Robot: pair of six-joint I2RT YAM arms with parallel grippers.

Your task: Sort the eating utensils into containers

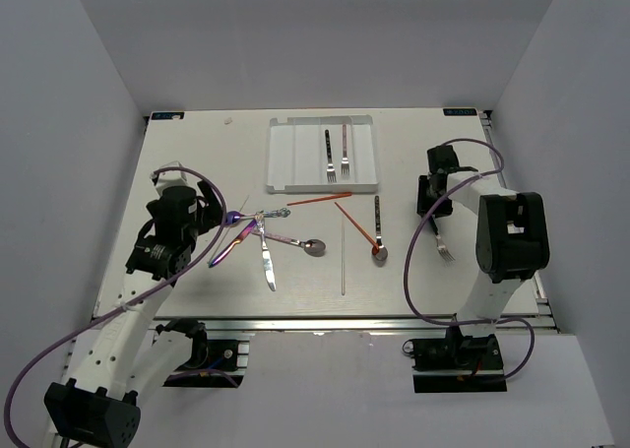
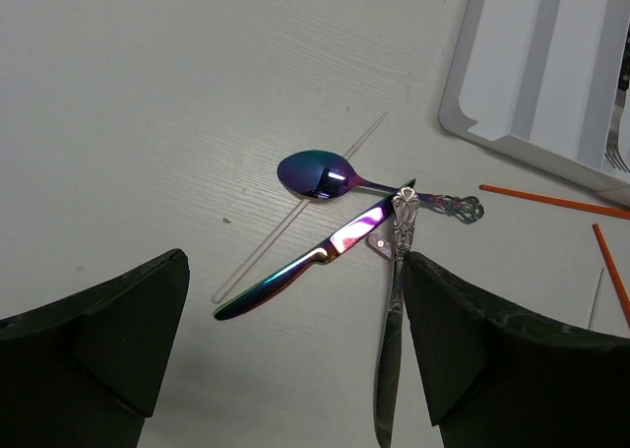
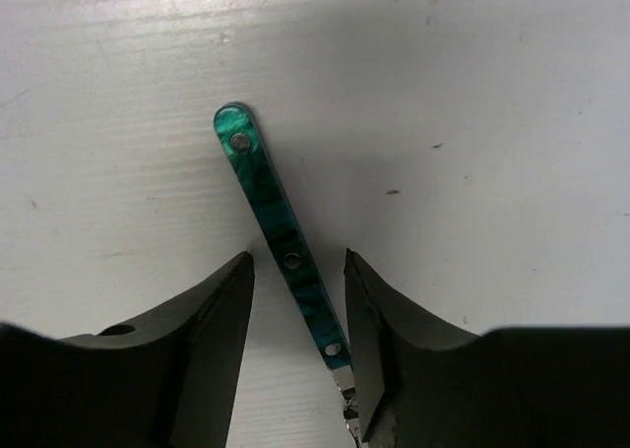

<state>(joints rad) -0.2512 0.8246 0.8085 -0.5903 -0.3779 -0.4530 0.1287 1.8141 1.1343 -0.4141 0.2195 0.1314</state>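
Observation:
The white divided tray (image 1: 295, 158) stands at the back centre and holds a black-handled fork (image 1: 329, 158) and a silver fork (image 1: 346, 153). My left gripper (image 2: 295, 340) is open and empty well above the table. An iridescent knife (image 2: 315, 261) lies ahead of it and a silver knife (image 2: 394, 310) lies along its right finger. An iridescent spoon (image 2: 320, 172) lies beyond them. My right gripper (image 3: 297, 271) is closing and straddles the green handle (image 3: 281, 229) of a fork (image 1: 443, 246) lying on the table.
Two orange chopsticks (image 1: 320, 199) (image 1: 352, 222), a clear chopstick (image 1: 343, 256), a black-handled spoon (image 1: 378, 233) and a purple-handled spoon (image 1: 300, 243) lie mid-table. The tray's corner (image 2: 551, 74) shows at upper right in the left wrist view. White walls enclose the table.

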